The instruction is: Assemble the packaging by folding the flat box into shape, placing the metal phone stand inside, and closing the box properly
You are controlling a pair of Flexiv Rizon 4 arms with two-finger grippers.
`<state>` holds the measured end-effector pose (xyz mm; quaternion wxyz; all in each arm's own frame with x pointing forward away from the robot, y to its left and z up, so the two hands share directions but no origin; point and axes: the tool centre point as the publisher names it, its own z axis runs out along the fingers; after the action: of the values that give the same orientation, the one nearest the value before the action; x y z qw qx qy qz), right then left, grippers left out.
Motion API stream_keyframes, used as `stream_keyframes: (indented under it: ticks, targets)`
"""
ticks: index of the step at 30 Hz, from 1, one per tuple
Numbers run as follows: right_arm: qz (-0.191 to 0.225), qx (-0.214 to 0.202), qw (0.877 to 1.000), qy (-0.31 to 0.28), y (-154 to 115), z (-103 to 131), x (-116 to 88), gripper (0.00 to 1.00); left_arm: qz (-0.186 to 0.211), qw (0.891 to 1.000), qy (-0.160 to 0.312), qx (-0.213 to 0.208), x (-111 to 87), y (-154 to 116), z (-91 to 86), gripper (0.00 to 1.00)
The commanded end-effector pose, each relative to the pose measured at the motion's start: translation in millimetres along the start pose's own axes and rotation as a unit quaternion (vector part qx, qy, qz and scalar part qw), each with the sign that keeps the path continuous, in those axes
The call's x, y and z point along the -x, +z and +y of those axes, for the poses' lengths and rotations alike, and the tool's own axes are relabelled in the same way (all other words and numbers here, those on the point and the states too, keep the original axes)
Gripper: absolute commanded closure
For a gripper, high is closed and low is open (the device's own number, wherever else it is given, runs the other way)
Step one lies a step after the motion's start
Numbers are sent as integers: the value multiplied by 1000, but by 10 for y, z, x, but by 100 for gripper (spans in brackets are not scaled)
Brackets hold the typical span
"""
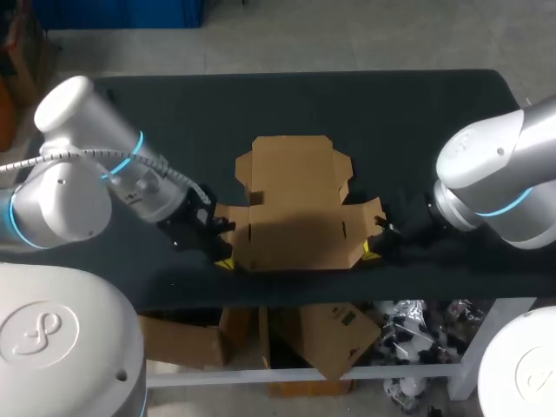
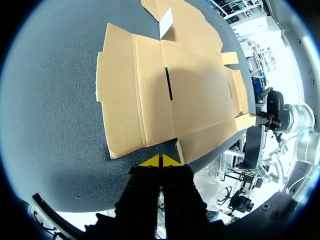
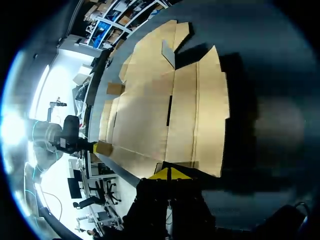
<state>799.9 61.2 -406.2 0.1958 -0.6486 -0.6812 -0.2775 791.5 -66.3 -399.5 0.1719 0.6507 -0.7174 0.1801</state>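
Flat box [image 1: 291, 204]: lies unfolded on the counter [image 1: 174, 113], close to its near edge. The stand is not seen.

Left jaws are clenched, tips together, at the box's near left corner. Right jaws are clenched likewise at the near right corner. Nothing shows between either pair.

Judgement: the cardboard is thin and light, stiff across panels and weak at creases, and likely to slide. You should grip a side flap by its edge, pin the base panel, and fold along the crease.
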Motion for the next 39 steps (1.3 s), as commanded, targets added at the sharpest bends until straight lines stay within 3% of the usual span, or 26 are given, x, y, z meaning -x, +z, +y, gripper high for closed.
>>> stream_keyframes:
  ticks: [1, 15, 39]
  targets:
    - [-5, -2, 1000, 0, 5, 12, -20, 100, -10, 1000, 1, 1, -45, -41, 8, 100]
    - [-20, -10, 1000, -7, 54, 17, -114, 100, -34, 999, 22, 9, -221, 22, 48, 100]
    - [-44, -25, 999, -14, 143, -6, -204, 100, -49, 998, 41, 16, -348, 107, 75, 100]
